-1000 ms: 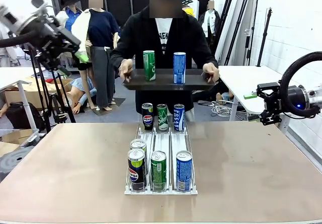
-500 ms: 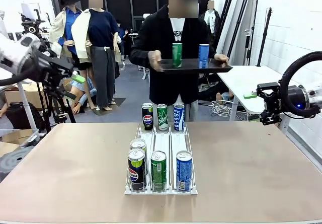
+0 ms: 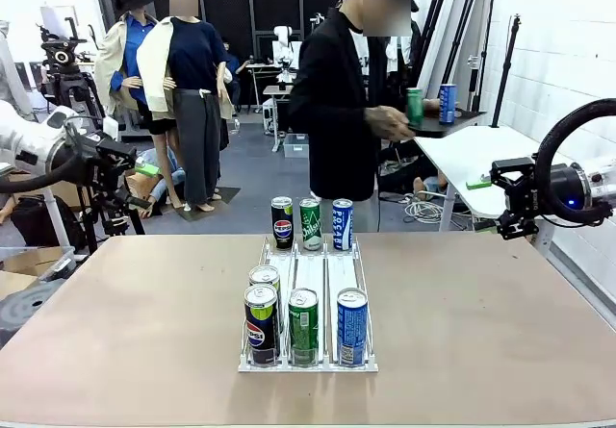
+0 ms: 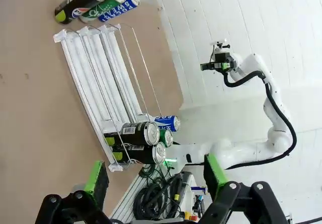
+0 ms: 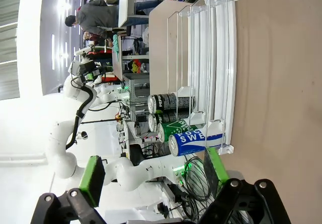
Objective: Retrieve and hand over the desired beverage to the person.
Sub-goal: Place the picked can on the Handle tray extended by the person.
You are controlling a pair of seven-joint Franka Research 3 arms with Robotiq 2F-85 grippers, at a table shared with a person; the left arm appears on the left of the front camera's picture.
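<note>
1. A clear three-lane can rack (image 3: 308, 356) stands in the middle of the table (image 3: 115, 322). At its near end stand a Pepsi can (image 3: 260, 324), a green can (image 3: 303, 326) and a blue Pocari Sweat can (image 3: 352, 326), with another Pepsi can (image 3: 265, 278) just behind the first.
2. At the rack's far end three more cans stand side by side: a Pepsi (image 3: 281, 221), a green Sprite (image 3: 310, 223) and a blue Pocari (image 3: 343, 223).
3. The left gripper (image 3: 130, 173) hangs off to the left of the rack, beyond the table's edge, jaws spread and empty.
4. The right gripper (image 3: 507, 197) hangs far to the right of the rack, also released and holding nothing.
5. The person (image 3: 337, 111) stands beyond the rack's far end, turned aside, holding a tray (image 3: 448, 120) with a green can and a blue can.
6. Judging from this, the green and blue cans on the tray are already handed over: only drawing the left arm back to rest remains.
</note>
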